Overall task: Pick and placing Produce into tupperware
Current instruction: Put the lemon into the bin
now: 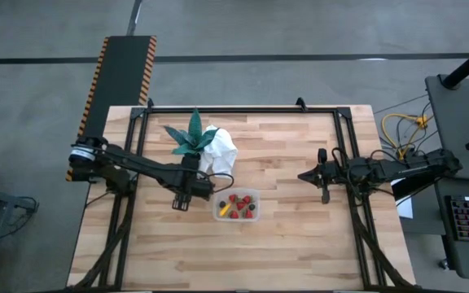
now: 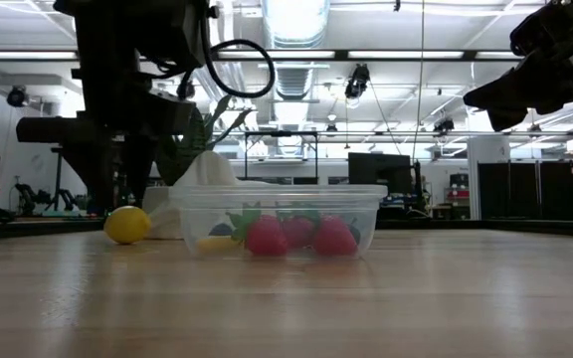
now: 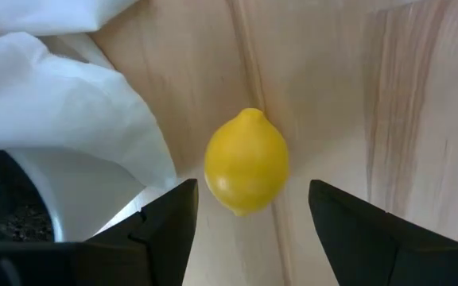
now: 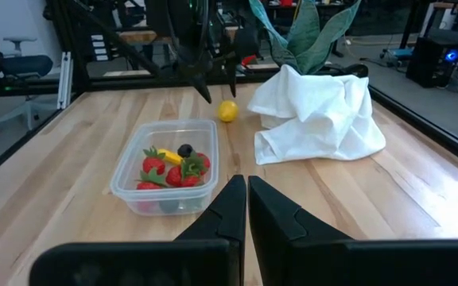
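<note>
The tupperware (image 1: 236, 205) sits near the middle of the wooden table (image 1: 283, 244), a bit toward the left arm's side, and it already has most of the fruit in it: a few red strawberries (image 4: 183, 175), a yellow-orange piece (image 4: 168, 157) and two small dark round ones (image 4: 185, 150). Behind it, toward the far edge, there's a crumpled white cloth (image 1: 221, 149) with a spiky green plant (image 1: 190, 137) right next to it.

The left gripper (image 1: 181, 202) hangs just beside the container's left end, pointing down, fingers spread wide with the lemon directly below the gap. It's not touching it as far as I can see. The right gripper (image 4: 246, 208) is parked well off to the right side of the table, up in the air, fingers pressed together with nothing in them.

The lemon (image 3: 246, 162) is the one piece not in the box. It lies on bare wood to the left of the cloth and the container.
</note>
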You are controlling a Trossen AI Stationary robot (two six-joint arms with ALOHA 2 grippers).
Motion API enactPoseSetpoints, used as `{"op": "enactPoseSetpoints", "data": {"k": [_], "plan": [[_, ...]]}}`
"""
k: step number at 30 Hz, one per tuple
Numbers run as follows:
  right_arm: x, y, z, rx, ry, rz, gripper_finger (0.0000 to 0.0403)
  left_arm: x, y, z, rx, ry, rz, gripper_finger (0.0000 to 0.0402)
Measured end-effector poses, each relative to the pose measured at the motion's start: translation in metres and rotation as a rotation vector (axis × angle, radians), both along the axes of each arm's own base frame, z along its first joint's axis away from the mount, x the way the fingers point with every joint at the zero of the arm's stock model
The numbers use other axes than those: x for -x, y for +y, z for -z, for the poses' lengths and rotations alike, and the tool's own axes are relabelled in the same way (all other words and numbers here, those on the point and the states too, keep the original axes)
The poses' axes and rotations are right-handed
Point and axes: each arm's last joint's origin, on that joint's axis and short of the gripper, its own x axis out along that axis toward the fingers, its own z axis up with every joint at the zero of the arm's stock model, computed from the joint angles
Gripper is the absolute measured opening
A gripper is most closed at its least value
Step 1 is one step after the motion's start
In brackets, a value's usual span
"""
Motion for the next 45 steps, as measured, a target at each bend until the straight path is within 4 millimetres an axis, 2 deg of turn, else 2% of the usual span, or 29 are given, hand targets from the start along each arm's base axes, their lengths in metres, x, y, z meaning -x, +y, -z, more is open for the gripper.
{"op": "enactPoseSetpoints", "data": {"k": [26, 45], "plan": [[0.000, 0.000, 0.001, 0.001, 0.006, 0.000, 0.0009, -0.010, 0.004, 0.036, 0.003, 0.120, 0.033, 0.0226], [0.000, 0.000, 0.001, 0.001, 0.005, 0.000, 0.0009, -0.011, 0.003, 0.037, 0.004, 0.116, 0.035, 0.0226]]}}
